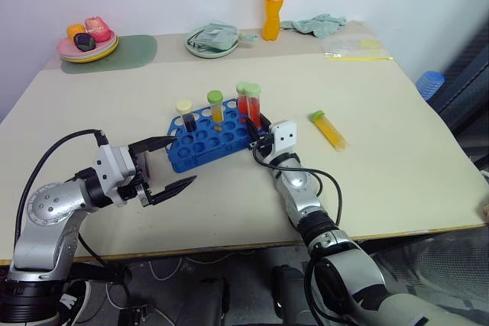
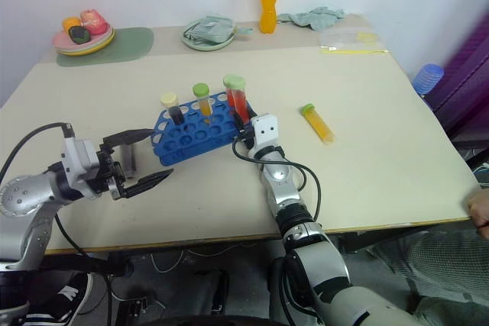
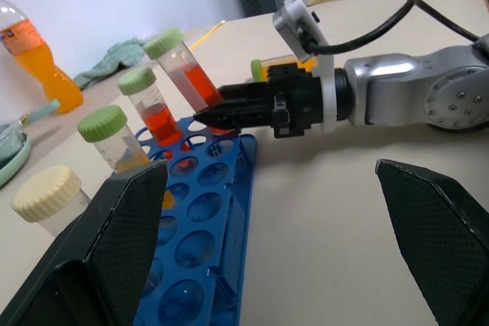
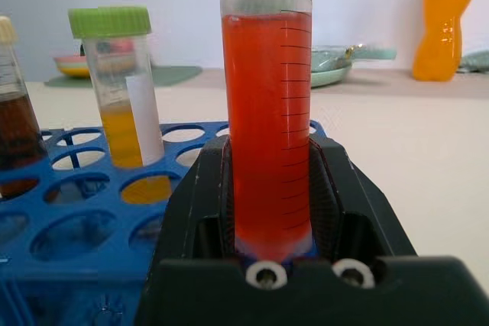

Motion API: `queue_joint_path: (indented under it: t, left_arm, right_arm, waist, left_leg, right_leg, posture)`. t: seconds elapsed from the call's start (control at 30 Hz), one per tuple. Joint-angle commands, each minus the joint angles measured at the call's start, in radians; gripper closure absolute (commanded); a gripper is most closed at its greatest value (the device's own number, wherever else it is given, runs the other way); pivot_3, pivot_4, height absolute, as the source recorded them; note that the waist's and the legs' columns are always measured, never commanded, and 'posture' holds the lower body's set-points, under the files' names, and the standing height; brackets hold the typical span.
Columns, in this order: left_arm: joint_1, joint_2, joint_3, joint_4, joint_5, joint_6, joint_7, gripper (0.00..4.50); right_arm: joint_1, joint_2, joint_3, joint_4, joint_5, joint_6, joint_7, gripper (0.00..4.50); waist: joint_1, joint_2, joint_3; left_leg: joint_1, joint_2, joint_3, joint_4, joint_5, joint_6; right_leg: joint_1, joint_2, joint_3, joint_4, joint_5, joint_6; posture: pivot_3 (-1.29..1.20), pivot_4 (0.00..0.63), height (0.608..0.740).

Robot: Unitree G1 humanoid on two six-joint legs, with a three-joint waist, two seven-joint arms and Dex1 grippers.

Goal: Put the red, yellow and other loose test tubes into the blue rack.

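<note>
The right gripper (image 1: 258, 129) is clamped on a red test tube (image 4: 267, 120) at the blue rack's (image 1: 206, 141) right end. The left gripper (image 1: 170, 164) gapes empty, near-left of it. A yellow tube (image 1: 328, 128) lies farther right.

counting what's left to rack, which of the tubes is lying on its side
The yellow tube with the green cap, flat on the table to the right of the blue rack. The other tubes stand upright at the rack, one red tube clamped in the right gripper.

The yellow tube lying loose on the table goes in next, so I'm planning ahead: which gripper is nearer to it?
The right gripper, shut on a red tube at the rack, is nearer the yellow tube. The open left gripper sits near-left of the rack.
</note>
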Motion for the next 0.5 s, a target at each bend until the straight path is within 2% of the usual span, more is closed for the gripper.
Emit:
queue_joint_path:
  t: [0.03, 0.17, 0.3, 0.43, 0.5]
  left_arm:
    - [0.006, 0.012, 0.029, -0.037, -0.013, -0.002, 0.005, 0.00]
    - [0.006, 0.010, 0.028, -0.039, -0.014, -0.001, 0.006, 0.00]
    - [0.011, 0.005, 0.021, -0.044, -0.009, -0.006, 0.009, 0.00]
    - [0.021, 0.000, 0.021, -0.047, -0.005, -0.014, 0.013, 0.00]
    - [0.024, -0.005, 0.018, -0.044, 0.000, -0.024, 0.014, 0.00]
  right_arm:
    - [0.014, 0.018, -0.026, -0.003, 0.065, 0.009, 0.070, 2.10]
    - [0.022, 0.010, -0.015, -0.032, 0.037, 0.002, 0.055, 0.16]
    - [0.082, -0.056, 0.020, -0.166, 0.007, 0.045, 0.098, 0.07]
    - [0.213, -0.167, 0.022, -0.468, 0.053, 0.198, 0.187, 0.07]
    - [0.300, -0.273, 0.017, -0.675, 0.104, 0.341, 0.267, 0.07]
  waist:
    - [0.001, 0.000, 0.000]
    - [0.000, 0.000, 0.000]
    - [0.002, 0.000, 0.000]
    - [0.010, 0.000, 0.000]
    - [0.011, 0.000, 0.000]
  left_leg:
    - [0.000, 0.000, 0.000, 0.000, 0.000, 0.000]
    - [0.000, 0.000, 0.000, 0.000, 0.000, 0.000]
    - [0.000, 0.000, 0.000, 0.000, 0.000, 0.000]
    - [-0.001, 0.000, 0.000, 0.000, 0.000, 0.001]
    - [-0.001, 0.000, 0.000, 0.000, 0.000, 0.001]
  right_leg:
    - [0.000, 0.000, 0.000, 0.000, 0.000, 0.000]
    - [0.000, 0.000, 0.000, 0.000, 0.000, 0.000]
    - [0.000, 0.000, 0.000, 0.000, 0.000, 0.000]
    - [0.001, -0.001, 0.000, -0.001, 0.000, 0.000]
    - [0.001, -0.001, 0.000, -0.002, 0.000, 0.000]
  posture:
    - [0.00, 0.150, 0.740]
    - [0.00, 0.150, 0.740]
    - [0.00, 0.150, 0.740]
    - [0.00, 0.150, 0.740]
    - [0.00, 0.150, 0.740]
